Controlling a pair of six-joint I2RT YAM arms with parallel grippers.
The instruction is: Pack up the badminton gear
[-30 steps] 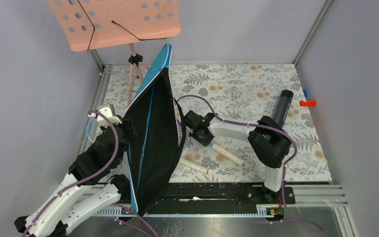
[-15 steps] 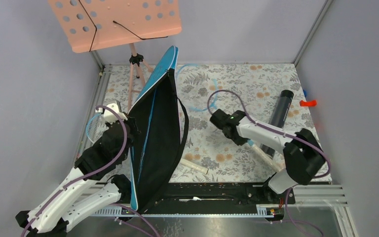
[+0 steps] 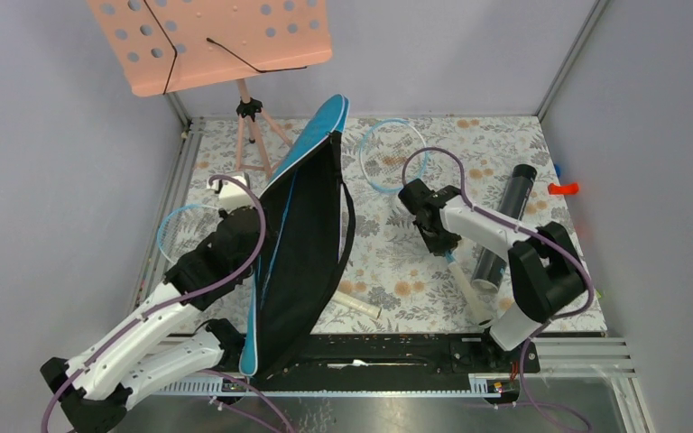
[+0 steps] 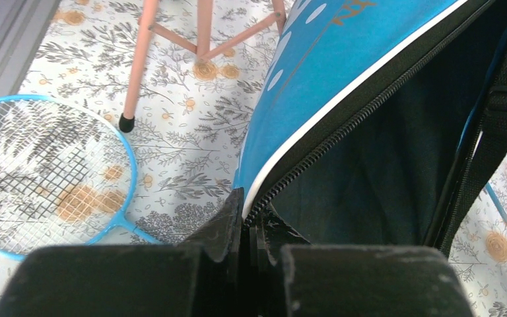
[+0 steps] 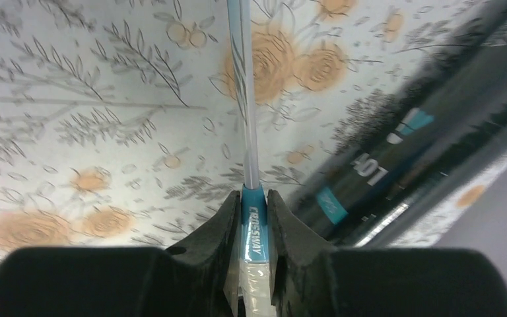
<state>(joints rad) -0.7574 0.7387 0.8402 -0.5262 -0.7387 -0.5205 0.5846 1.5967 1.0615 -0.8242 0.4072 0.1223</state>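
While the left tool (image 4: 249, 218) pinches the zip edge of the open bag (image 3: 302, 244) and the right tool (image 5: 252, 208) clamps one racket (image 3: 392, 155) by its shaft base, nothing appears packed: second racket (image 3: 185, 230) at the left edge of the bench (image 3: 388, 271), tube (image 3: 505, 225) near its right edge.

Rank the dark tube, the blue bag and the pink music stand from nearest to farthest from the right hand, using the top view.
1. Dark tube: just right of the right hand, which grips a racket.
2. Blue bag: to its left, mid-table.
3. Pink music stand: far-left back corner.
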